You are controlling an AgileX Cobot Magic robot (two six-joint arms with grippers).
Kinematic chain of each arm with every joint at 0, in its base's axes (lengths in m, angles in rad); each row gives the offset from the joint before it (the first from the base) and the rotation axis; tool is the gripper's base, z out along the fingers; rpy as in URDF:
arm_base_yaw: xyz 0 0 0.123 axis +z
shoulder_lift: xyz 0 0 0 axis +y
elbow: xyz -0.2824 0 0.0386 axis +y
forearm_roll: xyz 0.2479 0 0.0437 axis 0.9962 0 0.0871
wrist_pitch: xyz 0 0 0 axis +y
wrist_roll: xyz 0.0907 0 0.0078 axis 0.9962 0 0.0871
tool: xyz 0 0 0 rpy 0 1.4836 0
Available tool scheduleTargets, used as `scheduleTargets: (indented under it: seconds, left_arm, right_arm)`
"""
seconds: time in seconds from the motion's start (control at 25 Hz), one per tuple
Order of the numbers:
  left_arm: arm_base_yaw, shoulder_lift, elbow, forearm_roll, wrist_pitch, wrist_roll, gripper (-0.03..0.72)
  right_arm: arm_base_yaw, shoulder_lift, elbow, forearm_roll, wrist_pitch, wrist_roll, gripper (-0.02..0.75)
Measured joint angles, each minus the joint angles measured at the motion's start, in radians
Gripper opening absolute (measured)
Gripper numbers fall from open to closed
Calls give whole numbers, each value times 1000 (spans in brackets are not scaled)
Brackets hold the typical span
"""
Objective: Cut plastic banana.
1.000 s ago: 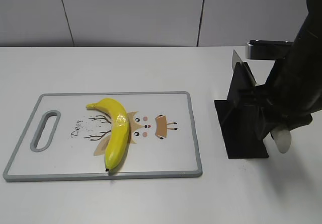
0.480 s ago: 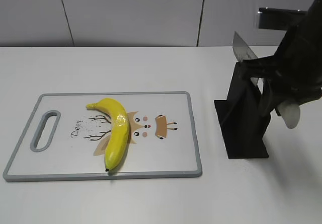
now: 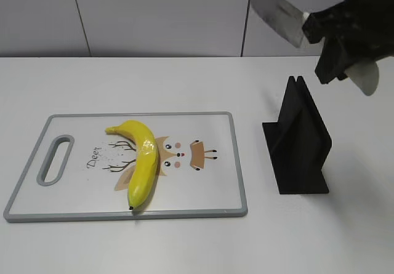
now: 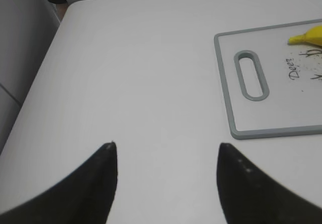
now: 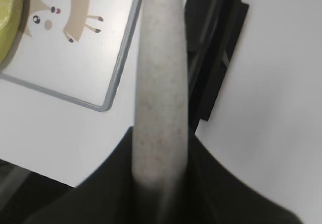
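Above the black knife stand (image 3: pixel 300 140), high at the right of the exterior view, the right tool (image 3: pixel 332 46) is closed around the pale handle (image 5: pixel 160 93) of a knife (image 3: pixel 277 10), whose broad blade points up and to the left, clear of the stand's slots. The plastic banana (image 3: pixel 141 160) lies on its side on the cutting board (image 3: pixel 217 123), left of the deer print, its lower tip close to the board's near edge; it is well apart from the knife. The left tool (image 4: pixel 166 176) hangs over bare tabletop (image 3: pixel 184 83) beyond the board's handle slot, its fingers spread wide and holding nothing. The main hazard, as I judge it, is that nothing pins the banana: it is glossy, curved and resting on a narrow line of contact, so a blade coming down off its crest would likely roll or skid it toward the edge instead of parting it. The board too sits loose on a smooth tabletop and could slide under a slanted push. The grip is on a round, smooth-looking handle, so the knife may twist in the tool on contact. The blade's carry also passes over the stand, which a low path could clip.
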Motion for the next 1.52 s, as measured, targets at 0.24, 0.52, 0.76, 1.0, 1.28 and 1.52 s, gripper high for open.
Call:
scheduleTargets:
  seconds: [0.24,0.52,0.76,1.0,1.28,1.52]
  left_arm:
    - [0,207,-61,-75,-147,102,574]
    - [0,559,-204,-186,-319,316,574]
    - [0,859,-416,-289,-332,525,574]
    - [-69,1123,-646,-335,-261,731,574]
    - [-249,1374,-825,-294,-102,948,574]
    - [-325,1535,-853,-269,-96,998,574]
  right_arm:
    - [0,72,-104,45,6,-310,163]
    - [2,217,-211,115,19,-595,163]
    - [2,318,-299,135,23,-832,163]
    - [4,398,-350,155,32,-1023,163]
    - [14,467,-354,257,29,-1218,162]
    - [28,486,-354,341,24,-1319,162]
